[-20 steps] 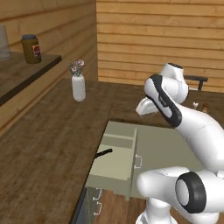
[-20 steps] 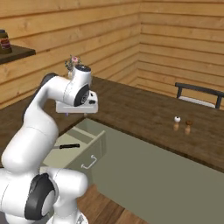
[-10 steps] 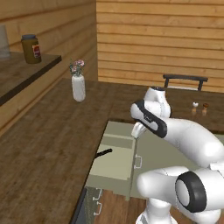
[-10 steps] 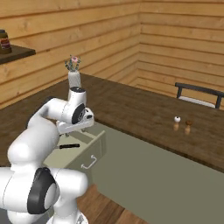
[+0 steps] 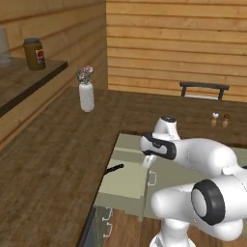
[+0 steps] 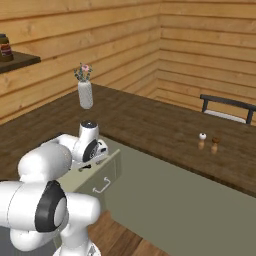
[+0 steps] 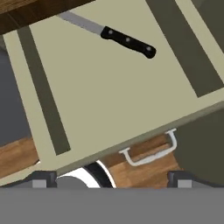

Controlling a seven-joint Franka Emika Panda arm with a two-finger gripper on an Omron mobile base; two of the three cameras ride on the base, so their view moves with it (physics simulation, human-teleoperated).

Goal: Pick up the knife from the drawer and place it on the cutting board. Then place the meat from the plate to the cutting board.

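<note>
The drawer (image 7: pixel 109 92) stands pulled out, pale grey-green, with its silver handle (image 7: pixel 151 153) on the front panel. The knife (image 7: pixel 128 42) lies on the drawer floor, black handle toward the middle, blade (image 7: pixel 81 22) running under the counter edge. My gripper (image 7: pixel 112 180) hangs open above the drawer's front part, short of the knife, with nothing between its fingertips (image 7: pixel 41 179). In the left base view the hand (image 5: pixel 147 162) hovers over the drawer (image 5: pixel 123 181), right of the knife handle (image 5: pixel 114 169). The cutting board, plate and meat are out of view.
A white vase with flowers (image 5: pixel 87 94) stands on the dark wooden counter (image 5: pixel 58 144) behind the drawer. A jar (image 5: pixel 34 53) sits on the left shelf. Salt and pepper shakers (image 6: pixel 202 137) and a dark chair (image 6: pixel 227 107) are at the far right.
The arm has folded down from a raised pose; the hand has dropped low over the open drawer. The knife and the drawer have not moved.
</note>
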